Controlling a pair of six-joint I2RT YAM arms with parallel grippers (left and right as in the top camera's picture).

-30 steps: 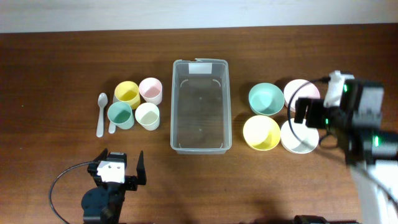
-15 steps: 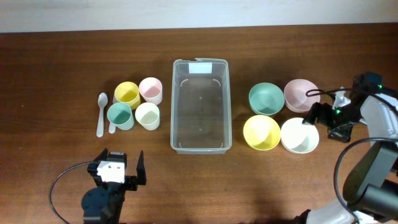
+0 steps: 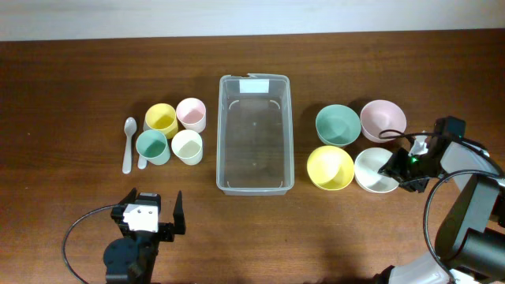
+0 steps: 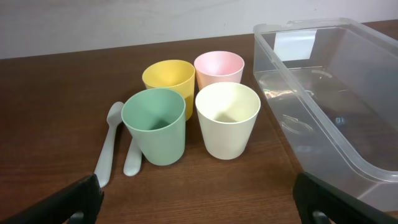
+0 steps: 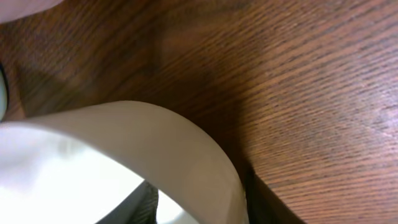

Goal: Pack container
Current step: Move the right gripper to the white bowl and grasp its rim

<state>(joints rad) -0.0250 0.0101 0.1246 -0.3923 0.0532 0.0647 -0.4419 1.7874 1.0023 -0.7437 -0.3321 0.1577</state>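
The clear container stands mid-table with nothing in it; the left wrist view shows its near wall. My right gripper is low at the right rim of the white bowl. In the right wrist view the bowl's wall runs between my gripper's jaws. One finger is inside and one outside. The outer finger lies against the wall, and a sliver of gap shows at the inner one. My left gripper rests wide open at the front left, holding nothing, and shows again in the left wrist view.
A yellow bowl, a green bowl and a pink bowl sit beside the white one. Left of the container stand yellow, pink, green and cream cups, with a pale spoon.
My right gripper has come down from above the bowls to the white bowl's right rim and its jaws have narrowed around it. The bowl shifted slightly left. The left arm is still.
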